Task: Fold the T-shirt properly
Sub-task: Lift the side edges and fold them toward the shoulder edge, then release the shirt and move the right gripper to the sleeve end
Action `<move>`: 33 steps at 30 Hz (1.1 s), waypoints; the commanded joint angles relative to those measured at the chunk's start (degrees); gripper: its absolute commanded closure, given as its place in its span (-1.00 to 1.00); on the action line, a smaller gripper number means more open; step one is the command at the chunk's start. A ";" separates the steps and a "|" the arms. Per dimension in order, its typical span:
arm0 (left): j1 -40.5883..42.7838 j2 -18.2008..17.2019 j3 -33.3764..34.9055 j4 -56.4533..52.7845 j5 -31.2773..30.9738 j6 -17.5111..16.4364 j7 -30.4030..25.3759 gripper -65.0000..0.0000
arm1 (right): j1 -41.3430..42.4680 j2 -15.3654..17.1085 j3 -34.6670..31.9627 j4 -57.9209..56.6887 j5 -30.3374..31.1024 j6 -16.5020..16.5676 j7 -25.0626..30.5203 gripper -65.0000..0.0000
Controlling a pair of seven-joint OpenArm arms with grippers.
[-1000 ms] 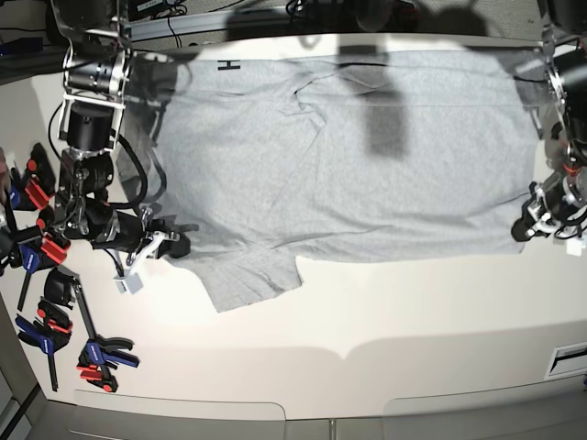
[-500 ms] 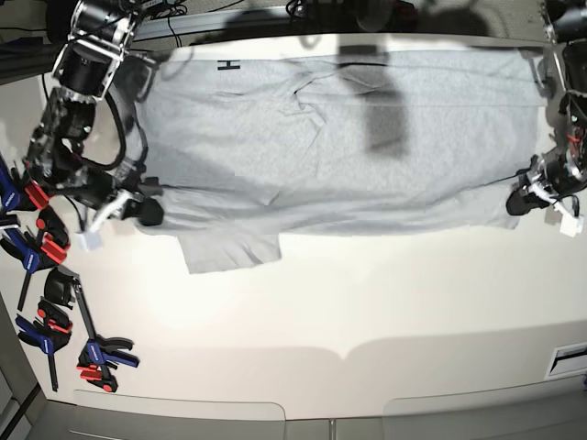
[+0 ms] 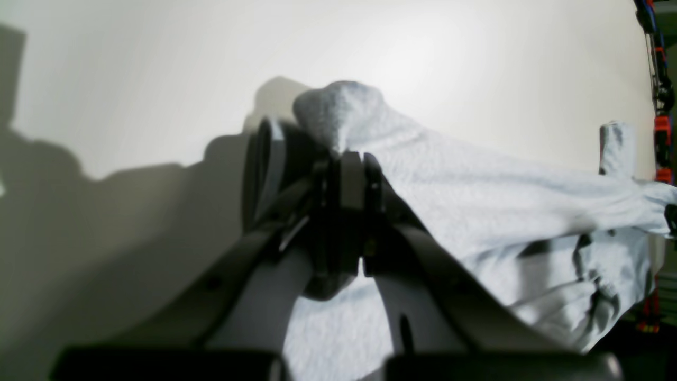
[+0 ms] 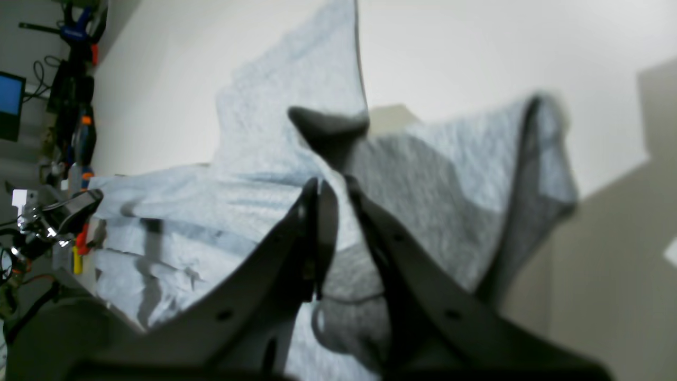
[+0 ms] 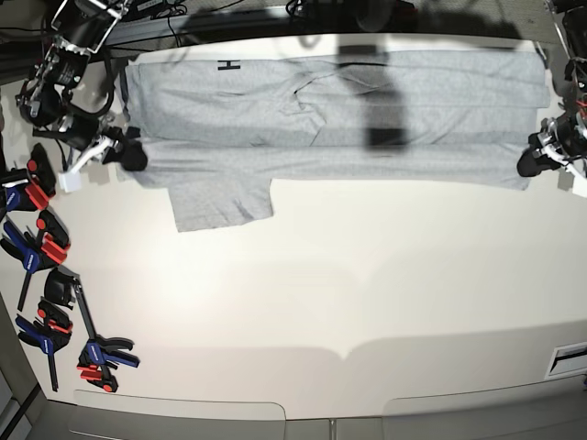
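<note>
- Grey cloth first: the T-shirt (image 5: 404,163) lies across the far part of the counter (image 5: 321,293), its near edge drawn up between both hands in a wide band.
- Progress, as I judge it: one lengthwise fold is under way, perhaps not the first. Laying this edge down, tucking the loose flap (image 5: 220,203) that sticks out nearer on the left, and squaring the bundle remain.
- Left hand (image 5: 530,163), on the base view's right: closed on the shirt's edge.
- Right hand (image 5: 134,154), on that view's left: pinching the opposite end.
- The left wrist view shows a bunched tip poking past the grip; from the base view it is barely readable.
- The right wrist view shows layers opening beneath the pinched cloth, which the base view hides.
- Only the base view takes in the full spread, with clamps (image 5: 48,335) at left.
</note>
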 commanded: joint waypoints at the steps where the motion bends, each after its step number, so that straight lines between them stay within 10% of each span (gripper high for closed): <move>1: -0.42 -1.64 -0.52 0.96 -1.42 -0.49 -0.87 1.00 | -0.02 1.38 0.37 1.07 1.18 0.49 0.79 1.00; 24: 0.31 -1.70 -0.52 0.98 -1.38 -0.49 5.27 0.91 | -2.73 1.38 0.37 1.05 -0.59 0.49 0.26 1.00; 28: 0.31 -2.60 -0.52 0.98 -1.44 -0.49 4.57 0.59 | -2.73 1.42 0.37 1.05 -1.03 0.49 0.68 0.50; 33: 0.31 -5.53 -0.52 1.75 -4.79 -0.49 4.66 0.58 | -1.57 2.19 1.05 1.05 -0.42 0.49 2.10 0.46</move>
